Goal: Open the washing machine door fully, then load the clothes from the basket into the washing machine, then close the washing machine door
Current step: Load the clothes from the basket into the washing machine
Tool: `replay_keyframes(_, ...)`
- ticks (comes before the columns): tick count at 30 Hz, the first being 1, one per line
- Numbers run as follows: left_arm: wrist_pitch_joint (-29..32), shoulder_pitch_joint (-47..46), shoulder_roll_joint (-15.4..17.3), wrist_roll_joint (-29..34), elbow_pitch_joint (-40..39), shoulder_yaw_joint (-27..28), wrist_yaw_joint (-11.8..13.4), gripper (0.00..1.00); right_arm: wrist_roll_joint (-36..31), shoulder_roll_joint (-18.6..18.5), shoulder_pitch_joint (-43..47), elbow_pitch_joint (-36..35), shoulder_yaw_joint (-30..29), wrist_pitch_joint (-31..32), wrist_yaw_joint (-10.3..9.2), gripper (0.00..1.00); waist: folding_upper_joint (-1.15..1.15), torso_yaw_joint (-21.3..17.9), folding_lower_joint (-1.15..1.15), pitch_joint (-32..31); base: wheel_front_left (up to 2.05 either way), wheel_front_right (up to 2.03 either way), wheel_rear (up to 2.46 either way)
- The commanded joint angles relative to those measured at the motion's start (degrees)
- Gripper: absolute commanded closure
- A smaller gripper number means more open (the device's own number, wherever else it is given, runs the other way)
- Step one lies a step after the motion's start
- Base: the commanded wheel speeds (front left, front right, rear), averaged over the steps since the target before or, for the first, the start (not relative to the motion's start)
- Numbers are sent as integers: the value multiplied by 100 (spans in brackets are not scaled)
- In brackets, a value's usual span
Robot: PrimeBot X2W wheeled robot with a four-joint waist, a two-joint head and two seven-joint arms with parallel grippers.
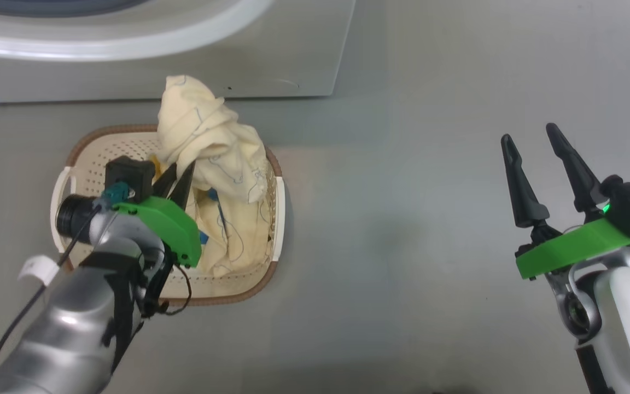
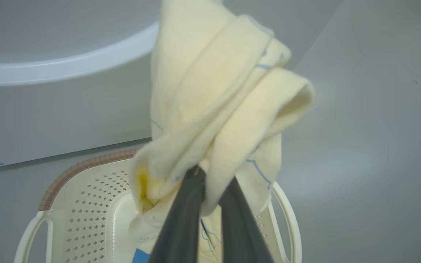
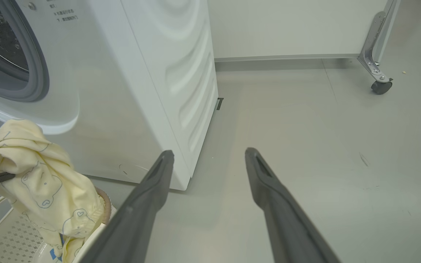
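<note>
Left end effector [image 1: 179, 178]: fingers clamped together on a fold of the clothes [image 1: 205, 137], above the basket [image 1: 91, 143].
Clothes: cream bundle standing tall, lower part inside the basket, top near the washing machine [image 1: 271, 54] front.
Basket: on the floor [image 1: 402, 246], just before the washing machine.
Right end effector [image 1: 528, 132]: 2 fingers apart, holding nothing, well off to the right above the floor.

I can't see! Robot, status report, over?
Left gripper shut on pale cream-yellow cloth, half out of perforated cream basket. Right gripper open, empty. Nothing in the way.
</note>
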Motion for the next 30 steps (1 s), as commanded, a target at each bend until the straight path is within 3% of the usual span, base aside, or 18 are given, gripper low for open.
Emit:
replay_keyframes(1,-80,164,252,116,-164,258,54,100,59,-73,156,-130,65,-7,-2,0,0,164,1,-366,0,0,0)
replay_keyframes(6,-80,899,272,804,-996,1165,203,100,125,-102,335,-53,89,-3,-2,0,0,277,1,-862,0,0,0)
replay_keyframes(16,-80,2242,177,1844,-2248,2542,264,100,288,-77,658,152,213,-104,-2,0,0,358,1,-1710,0,0,0)
replay_keyframes(30,-81,3841,-49,2523,-3240,3539,207,100,447,13,1046,393,229,-241,-2,0,0,437,1,-2502,0,0,0)
